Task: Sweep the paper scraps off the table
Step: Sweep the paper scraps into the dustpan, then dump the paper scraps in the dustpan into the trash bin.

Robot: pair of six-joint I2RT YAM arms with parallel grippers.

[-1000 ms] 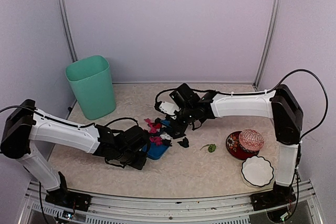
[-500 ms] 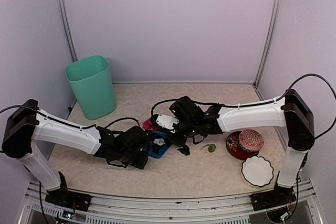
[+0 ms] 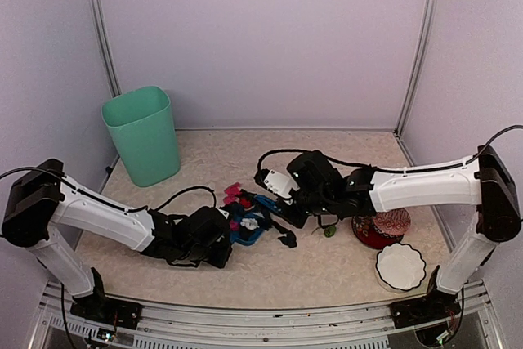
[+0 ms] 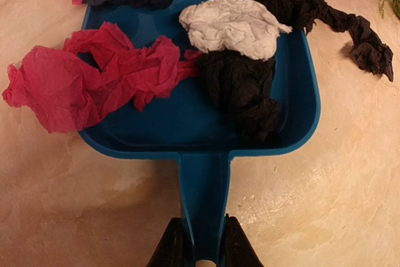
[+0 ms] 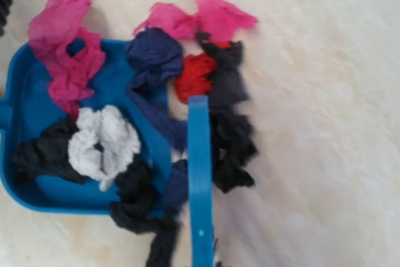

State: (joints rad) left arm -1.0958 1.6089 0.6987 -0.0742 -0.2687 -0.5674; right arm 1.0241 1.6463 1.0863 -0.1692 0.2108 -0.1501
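The blue dustpan [image 4: 156, 117] lies flat on the table [image 3: 327, 275], and my left gripper [image 4: 200, 245] is shut on its handle. Inside it are pink [image 4: 81, 79], white [image 4: 231, 26] and black [image 4: 244, 92] paper scraps. My right gripper [image 3: 284, 208] holds the blue brush [image 5: 199, 179] at the pan's open edge; its fingers are hidden in the wrist view. Navy [image 5: 150, 60], red [image 5: 194, 76], pink [image 5: 200, 20] and black [image 5: 231, 148] scraps are bunched along the brush. A black strand [image 3: 286, 239] and a green scrap [image 3: 329, 230] lie on the table.
A mint green bin [image 3: 143, 132] stands at the back left. A red-patterned bowl [image 3: 364, 230] with a ball in it sits at the right, and a white bowl [image 3: 400, 267] is in front of it. Pale walls close in on three sides.
My right arm has swung nearer and to the right, dragging the brush and scraps along the pan's mouth. The black strand has slid nearer. The left gripper has shifted slightly nearer.
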